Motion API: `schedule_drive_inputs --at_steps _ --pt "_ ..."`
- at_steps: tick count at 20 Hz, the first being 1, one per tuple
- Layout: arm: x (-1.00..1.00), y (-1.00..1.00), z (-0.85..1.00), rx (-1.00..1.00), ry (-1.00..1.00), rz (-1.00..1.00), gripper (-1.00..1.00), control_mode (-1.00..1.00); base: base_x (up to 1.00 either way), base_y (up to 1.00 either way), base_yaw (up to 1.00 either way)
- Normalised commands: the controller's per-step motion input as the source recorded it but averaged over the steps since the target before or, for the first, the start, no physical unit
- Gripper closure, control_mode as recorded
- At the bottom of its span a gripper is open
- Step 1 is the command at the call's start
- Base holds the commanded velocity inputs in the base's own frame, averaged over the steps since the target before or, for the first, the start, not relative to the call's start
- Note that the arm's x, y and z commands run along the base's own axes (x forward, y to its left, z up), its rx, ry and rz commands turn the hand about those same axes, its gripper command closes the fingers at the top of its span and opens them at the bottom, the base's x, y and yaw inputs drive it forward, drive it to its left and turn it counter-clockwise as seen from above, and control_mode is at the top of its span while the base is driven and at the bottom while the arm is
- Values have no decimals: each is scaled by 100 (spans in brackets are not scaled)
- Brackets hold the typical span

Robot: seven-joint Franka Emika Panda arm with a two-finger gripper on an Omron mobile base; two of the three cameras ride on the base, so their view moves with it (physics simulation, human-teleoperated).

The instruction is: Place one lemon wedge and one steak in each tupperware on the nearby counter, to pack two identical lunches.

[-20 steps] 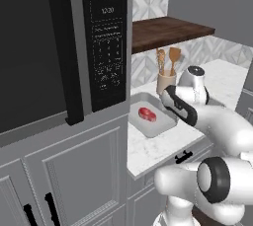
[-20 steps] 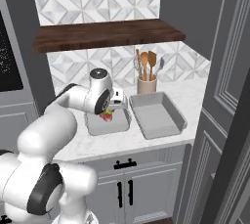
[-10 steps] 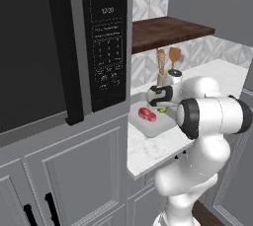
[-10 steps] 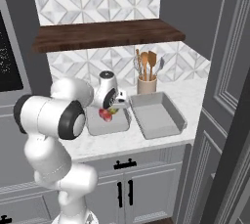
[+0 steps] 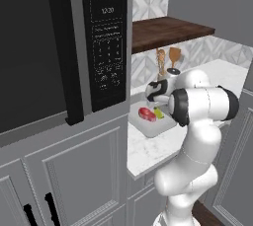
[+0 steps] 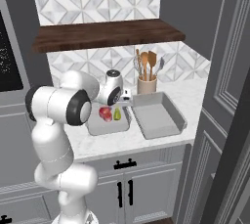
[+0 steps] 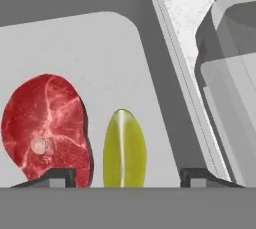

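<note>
Lemon wedge [image 7: 124, 149], small and yellow-green, lies free between my spread gripper [image 7: 127, 175] tips, long axis pointing away from them, just beside the flat red-pink steak [image 7: 46, 130] inside the shallow grey tupperware [image 7: 75, 3].

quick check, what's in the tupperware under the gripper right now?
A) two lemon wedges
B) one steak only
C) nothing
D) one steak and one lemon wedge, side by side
D: in the hand view the steak and the lemon wedge lie side by side on the floor of the tupperware, with the gripper open above the wedge.
</note>
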Motion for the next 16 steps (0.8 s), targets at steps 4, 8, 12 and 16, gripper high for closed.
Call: schedule_drive_inputs --at_steps 4,8,12,16 --pt "-61 0 35 0 1 0 -100 -100 0 0 0" --pt "-100 0 91 0 -1 -2 -100 -100 0 0 0" --pt "-100 2 100 0 -6 -2 -100 -100 0 0 0" --pt "-100 27 81 -5 -2 -1 -100 -100 0 0 0"
